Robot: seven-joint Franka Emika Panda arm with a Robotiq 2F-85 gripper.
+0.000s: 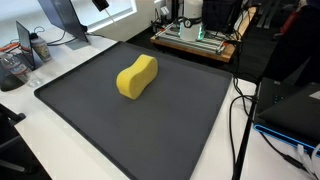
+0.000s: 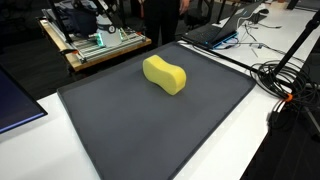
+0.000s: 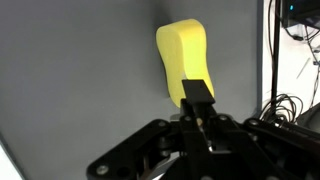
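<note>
In the wrist view the gripper (image 3: 197,93) covered the near end of the yellow sponge (image 3: 180,50), so whether the two touched could not be told. The bottom edge cut off the gripper's own body. The cables (image 3: 290,105) at the right were blurred. In both exterior views the dark mat (image 1: 100,125) (image 2: 150,130) lost its near corner to the bottom edge. The clutter (image 1: 20,60) on the desk (image 1: 40,150) was too small to make out.

no readable text or number: none on the yellow sponge (image 3: 182,55) ahead of the gripper (image 3: 197,93), none on the dark mat (image 3: 80,70) under it.
</note>
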